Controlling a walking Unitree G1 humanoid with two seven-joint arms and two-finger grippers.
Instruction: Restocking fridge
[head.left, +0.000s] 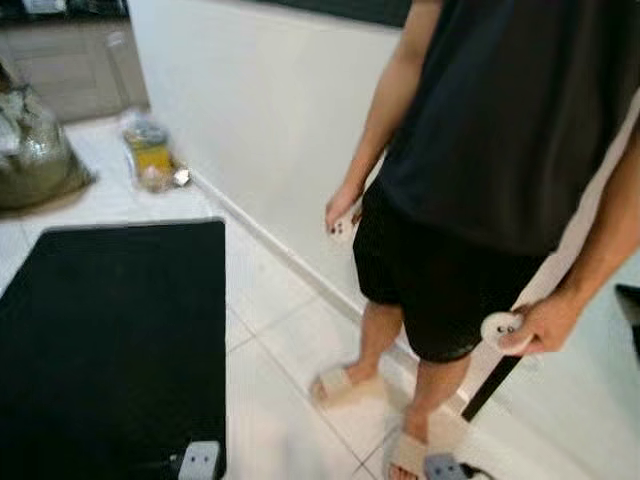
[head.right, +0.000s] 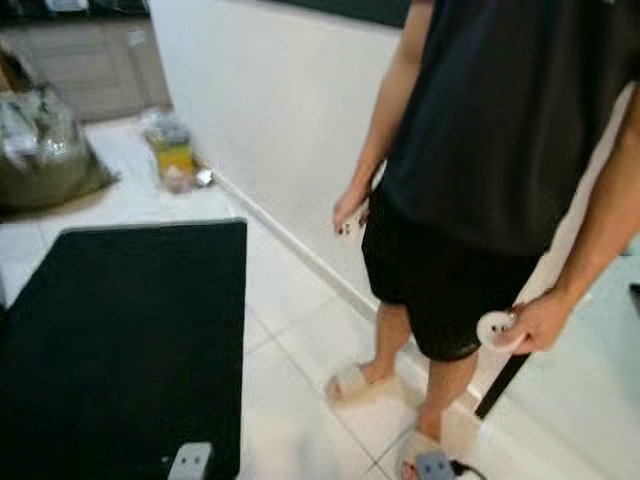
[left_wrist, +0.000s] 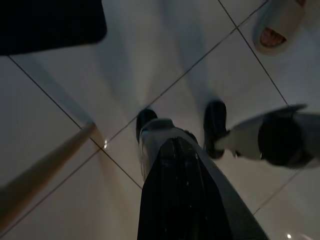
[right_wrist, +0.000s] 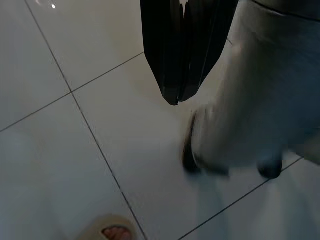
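We see a bulging bag and a yellow-labelled jar on the floor at the far left. The jar stands close to the foot of a white wall and the bag is a little apart from it. Both are blurred, and we cannot tell what they hold or whether they are the goods to be stocked. Nearer to us on the left, a black mat lies flat on the white tiles. Our left gripper hangs low over the tiles near a corner of the mat. Its two black fingers are pressed together and hold nothing, though its view is dim. Our right gripper also points down at the tiles, fingers closed tip to tip and empty. On the right a person in a dark shirt and black shorts stands close beside the wall, wearing pale slippers. One hand, the nearer one, grips a small white controller. The other hand hangs by the hip with something small and white in it.
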